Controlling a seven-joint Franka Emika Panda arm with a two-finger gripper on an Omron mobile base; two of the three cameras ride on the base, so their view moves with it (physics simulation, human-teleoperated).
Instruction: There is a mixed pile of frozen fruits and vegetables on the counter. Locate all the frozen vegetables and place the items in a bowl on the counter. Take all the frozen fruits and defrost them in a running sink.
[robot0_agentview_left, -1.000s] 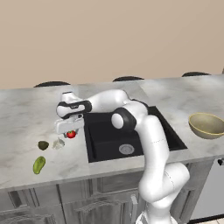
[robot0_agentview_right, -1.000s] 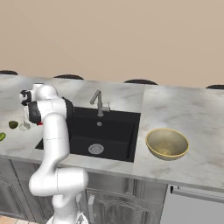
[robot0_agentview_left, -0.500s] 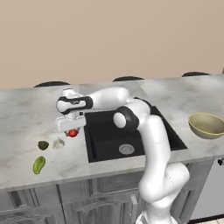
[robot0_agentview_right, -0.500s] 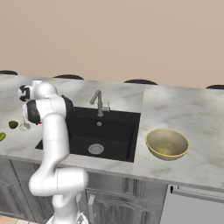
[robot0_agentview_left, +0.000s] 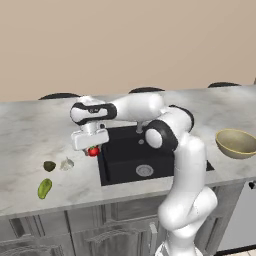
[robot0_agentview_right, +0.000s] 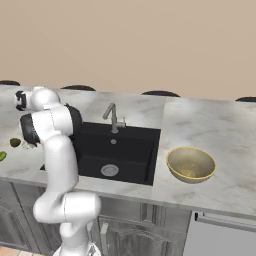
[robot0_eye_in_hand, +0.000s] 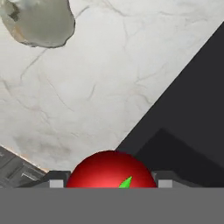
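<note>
Gripper (robot0_agentview_left: 93, 150) clamped on the red tomato (robot0_agentview_left: 93, 151), held just above the marbled counter (robot0_agentview_left: 30, 140) at the left edge of the black sink (robot0_agentview_left: 131, 155); garlic bulb (robot0_agentview_left: 67, 163) lying nearby.

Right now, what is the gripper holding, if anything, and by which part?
The gripper holds the red tomato, clamped across its round sides between the two fingers, lifted clear of the counter beside the sink.
</note>
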